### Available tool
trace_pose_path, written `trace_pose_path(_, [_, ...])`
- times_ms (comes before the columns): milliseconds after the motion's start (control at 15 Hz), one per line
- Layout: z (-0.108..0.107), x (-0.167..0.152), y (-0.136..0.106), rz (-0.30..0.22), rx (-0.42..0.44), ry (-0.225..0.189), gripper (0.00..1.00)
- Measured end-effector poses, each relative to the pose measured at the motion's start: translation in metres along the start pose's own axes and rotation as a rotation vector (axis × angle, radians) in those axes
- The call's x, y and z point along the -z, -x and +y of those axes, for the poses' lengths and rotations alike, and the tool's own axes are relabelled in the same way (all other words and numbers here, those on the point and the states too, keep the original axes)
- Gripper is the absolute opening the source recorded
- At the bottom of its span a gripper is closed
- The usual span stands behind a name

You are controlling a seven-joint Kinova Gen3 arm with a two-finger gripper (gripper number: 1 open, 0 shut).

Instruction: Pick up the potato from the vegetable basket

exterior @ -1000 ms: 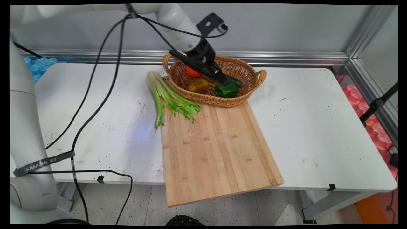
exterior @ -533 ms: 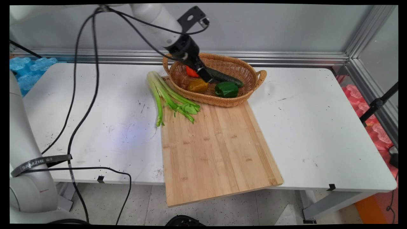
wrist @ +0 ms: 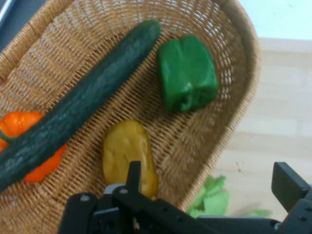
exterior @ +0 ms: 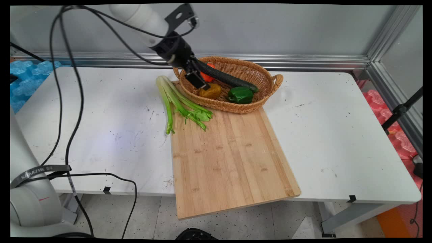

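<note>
My gripper point(exterior: 199, 77) hangs over the left end of the wicker basket point(exterior: 266, 81), open and empty. In the hand view its fingers point(wrist: 134, 176) stand wide apart, and the gripper point(wrist: 212, 184) sits above the basket's near rim point(wrist: 234, 97). Just beyond the left finger lies a yellow pepper point(wrist: 129, 156) point(exterior: 210, 91). A long dark cucumber point(wrist: 83, 102) point(exterior: 229, 78) lies slantwise across the basket, its end resting on an orange pepper point(wrist: 24, 131) point(exterior: 210, 75). A green pepper point(wrist: 187, 73) point(exterior: 240, 95) sits at the cucumber's other end.
A celery bunch point(exterior: 175, 101) lies left of the basket, its leaves on the wooden cutting board point(exterior: 229, 158). The board runs from the basket past the table's near edge. Black cables hang from the arm over the table's left side.
The gripper has drawn back leftwards and upwards, from by the green pepper and cucumber to the basket's left end. The cucumber now shows in nearly full length.
</note>
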Motion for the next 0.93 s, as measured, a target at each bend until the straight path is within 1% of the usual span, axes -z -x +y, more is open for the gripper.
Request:
trace_pose_path(200, [0.002,0.018,0.016,0.002,-0.039,0.012,1.0])
trace_pose_path(600, [0.005,0.041,0.036,-0.002,-0.083,0.024,1.0])
trace_pose_path(933, [0.006,0.058,0.05,0.002,-0.08,0.019,1.0])
